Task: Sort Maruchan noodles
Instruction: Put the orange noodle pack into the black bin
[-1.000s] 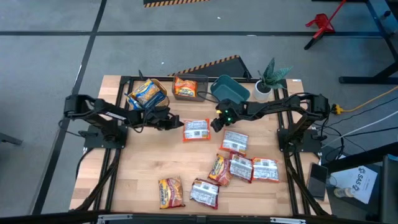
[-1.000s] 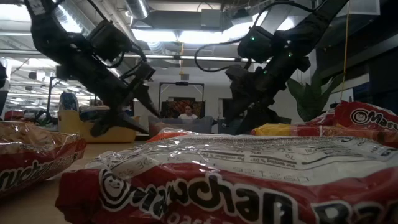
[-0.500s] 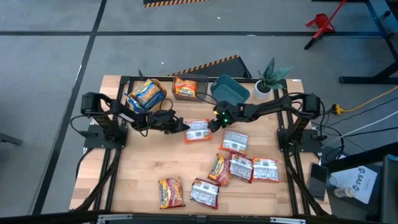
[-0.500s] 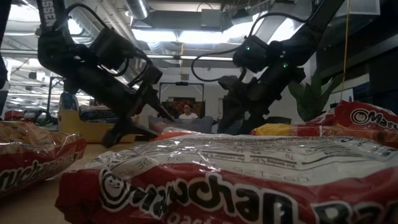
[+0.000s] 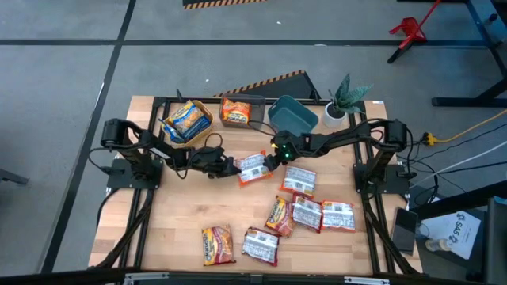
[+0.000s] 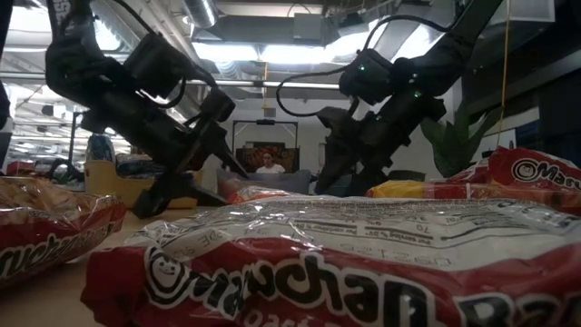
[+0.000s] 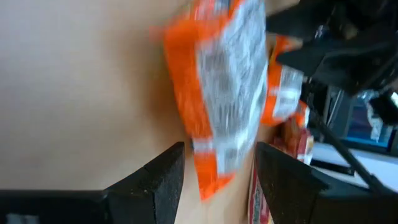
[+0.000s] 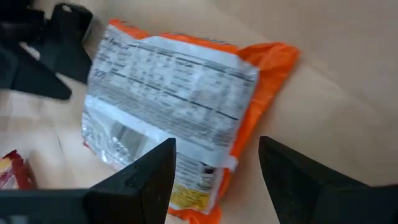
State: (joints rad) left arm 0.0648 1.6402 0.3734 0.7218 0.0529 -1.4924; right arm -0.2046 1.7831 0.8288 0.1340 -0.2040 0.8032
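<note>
Both my grippers at one orange noodle packet in the middle of the table.

My left gripper (image 5: 231, 167) reaches in from the left with its fingers (image 7: 163, 177) partly open, the orange packet (image 5: 251, 166) lying between them at its near end, not pinched. My right gripper (image 5: 275, 156) comes from the other side, fingers (image 8: 147, 173) also partly open, just over the packet's far edge. The packet lies flat on the wooden table (image 5: 182, 214), silver label side up. More packets lie toward the front: a silver one (image 5: 299, 180) just beside my right gripper, a cluster of three (image 5: 305, 214) below it, and two (image 5: 238, 244) near the front edge. At the back, other packets sit in a yellow bin (image 5: 187, 120) and a grey bin (image 5: 236, 112), beside a teal bin (image 5: 291, 115).
</note>
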